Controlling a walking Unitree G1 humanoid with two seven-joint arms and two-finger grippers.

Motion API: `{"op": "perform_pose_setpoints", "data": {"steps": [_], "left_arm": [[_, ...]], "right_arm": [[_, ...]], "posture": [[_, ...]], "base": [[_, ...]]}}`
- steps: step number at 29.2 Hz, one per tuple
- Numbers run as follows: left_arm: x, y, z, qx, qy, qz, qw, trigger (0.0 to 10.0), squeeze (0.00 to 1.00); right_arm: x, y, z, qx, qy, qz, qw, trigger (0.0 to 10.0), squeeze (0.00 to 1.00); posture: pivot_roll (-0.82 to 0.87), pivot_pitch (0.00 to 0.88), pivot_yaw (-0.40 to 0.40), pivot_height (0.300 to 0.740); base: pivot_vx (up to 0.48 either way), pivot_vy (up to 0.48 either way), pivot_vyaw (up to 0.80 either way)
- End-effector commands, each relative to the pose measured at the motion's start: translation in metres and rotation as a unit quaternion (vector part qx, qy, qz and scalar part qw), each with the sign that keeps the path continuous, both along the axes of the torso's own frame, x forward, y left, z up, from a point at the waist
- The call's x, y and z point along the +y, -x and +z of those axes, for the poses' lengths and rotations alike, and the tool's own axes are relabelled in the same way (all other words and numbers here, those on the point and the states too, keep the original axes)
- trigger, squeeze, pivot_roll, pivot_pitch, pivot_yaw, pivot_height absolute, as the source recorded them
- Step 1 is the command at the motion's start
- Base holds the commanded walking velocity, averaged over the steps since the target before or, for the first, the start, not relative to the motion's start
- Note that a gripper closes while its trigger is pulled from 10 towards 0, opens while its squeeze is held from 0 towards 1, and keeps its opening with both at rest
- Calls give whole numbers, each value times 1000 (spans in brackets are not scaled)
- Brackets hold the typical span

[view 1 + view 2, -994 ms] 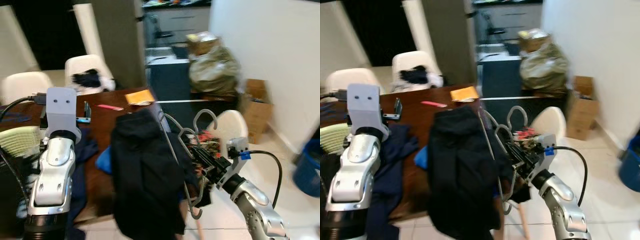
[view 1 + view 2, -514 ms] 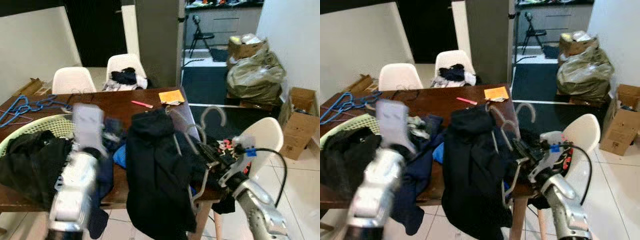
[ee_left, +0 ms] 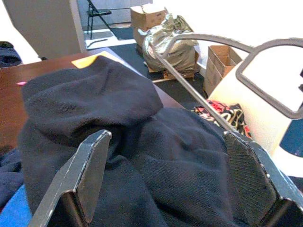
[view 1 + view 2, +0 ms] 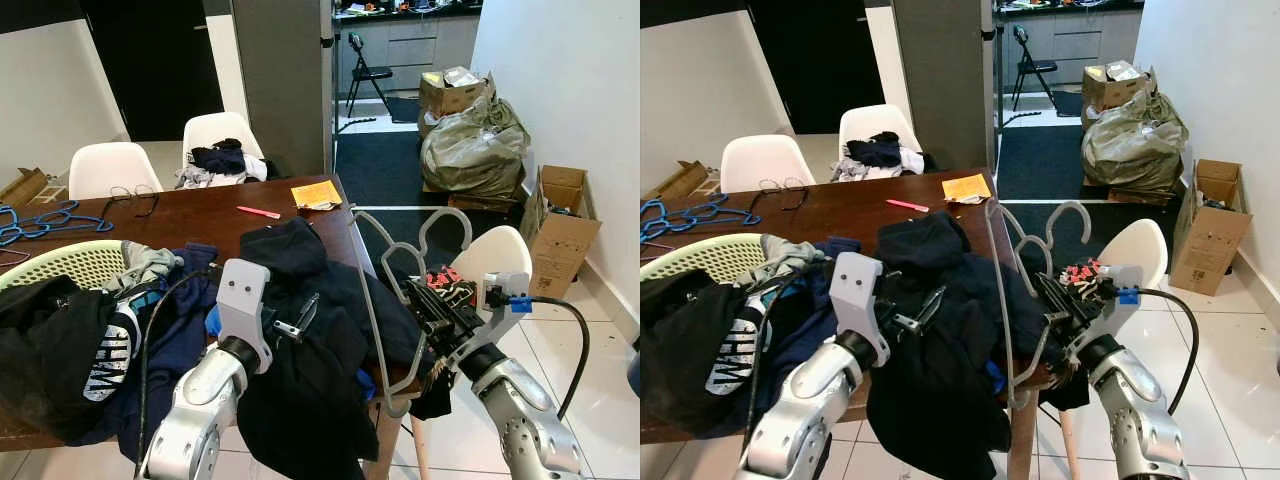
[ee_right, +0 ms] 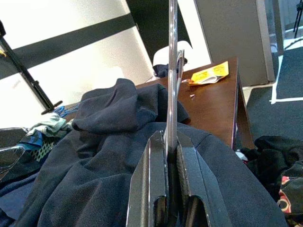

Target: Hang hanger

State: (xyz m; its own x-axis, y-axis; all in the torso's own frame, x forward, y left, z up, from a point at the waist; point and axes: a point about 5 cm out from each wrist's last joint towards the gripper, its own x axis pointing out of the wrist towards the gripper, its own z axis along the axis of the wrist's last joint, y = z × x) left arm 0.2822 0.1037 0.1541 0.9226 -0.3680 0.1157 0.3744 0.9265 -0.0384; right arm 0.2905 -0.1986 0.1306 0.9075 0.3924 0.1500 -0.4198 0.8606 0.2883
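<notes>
- Since the earlier frames your head camera has swung and steadied, and your left arm now reaches in over the clothes from a lower, more central spot.
- Your right end effector (image 4: 432, 322) has its fingers pinched tight on the grey hanger (image 4: 385, 300); the wrist view shows the wire clamped between the two pads.
- That hanger stands upright by the table's right end, hooks up, its bars touching the dark hoodie (image 4: 310, 330).
- Your left end effector (image 3: 175, 182) hovers over the hoodie with its fingers spread wide, holding nothing.
- Left of the hoodie lie navy clothes and a pale green basket (image 4: 75, 262).
- Farther along the brown table (image 4: 200, 218) sit a yellow envelope (image 4: 316, 193), a pink pen (image 4: 258, 212) and blue hangers (image 4: 40, 220).
- Beyond are white chairs (image 4: 215, 135), then cardboard boxes and a stuffed bag (image 4: 475, 150).
</notes>
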Motion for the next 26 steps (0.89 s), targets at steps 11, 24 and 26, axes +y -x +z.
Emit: {"op": "perform_pose_setpoints", "data": {"steps": [11, 24, 26], "left_arm": [[39, -21, 38, -61, 6, 119, 991, 10000, 0], [72, -26, 37, -54, -13, 210, 976, 10000, 0], [73, -26, 39, -59, -13, 216, 975, 10000, 0]], "right_arm": [[-24, 0, 11, -21, -147, -66, 987, 10000, 0], [-16, -1, 10, -8, -94, -42, 995, 10000, 0], [-16, -1, 11, -11, -90, -37, 995, 10000, 0]], "posture": [[-50, 0, 31, 740], [-49, 0, 21, 740], [-48, 0, 20, 740]], "base": [[0, 0, 0], [0, 0, 62], [0, 0, 800]]}}
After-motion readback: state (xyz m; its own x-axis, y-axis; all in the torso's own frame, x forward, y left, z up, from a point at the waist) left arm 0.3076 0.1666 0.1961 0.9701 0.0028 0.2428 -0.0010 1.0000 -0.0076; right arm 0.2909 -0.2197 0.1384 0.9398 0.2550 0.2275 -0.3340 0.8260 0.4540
